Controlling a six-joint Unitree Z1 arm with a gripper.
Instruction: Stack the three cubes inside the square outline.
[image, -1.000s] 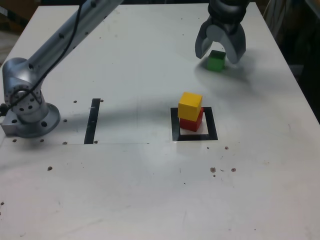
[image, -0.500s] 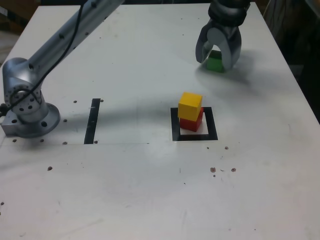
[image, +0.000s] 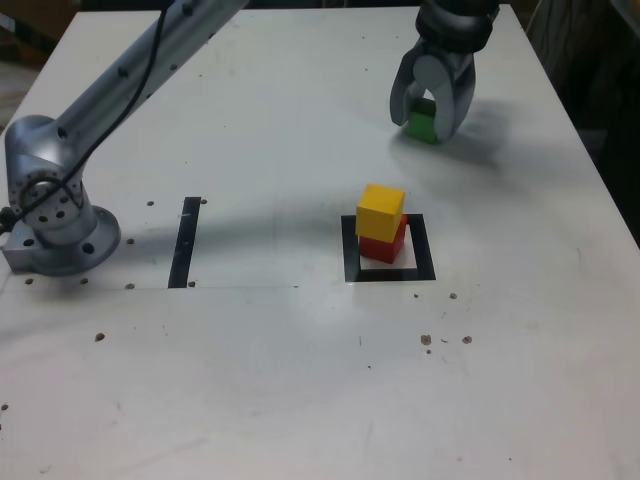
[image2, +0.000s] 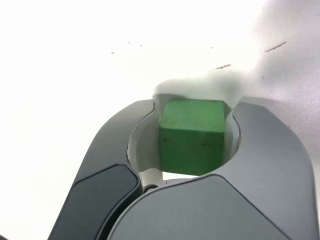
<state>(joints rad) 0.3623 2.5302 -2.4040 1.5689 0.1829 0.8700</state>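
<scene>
Near the tabletop's far edge, your gripper (image: 428, 112) clamps the green cube (image2: 192, 134); lift straight, then centre it over the yellow cube (image: 380, 211).

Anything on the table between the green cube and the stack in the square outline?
Nothing visible. The green cube sits between the gripper jaws near the far edge. The white table between it and the yellow cube, stacked on the red cube in the square outline, is bare.

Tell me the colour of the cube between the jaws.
Green; clearest in the wrist view.
</scene>
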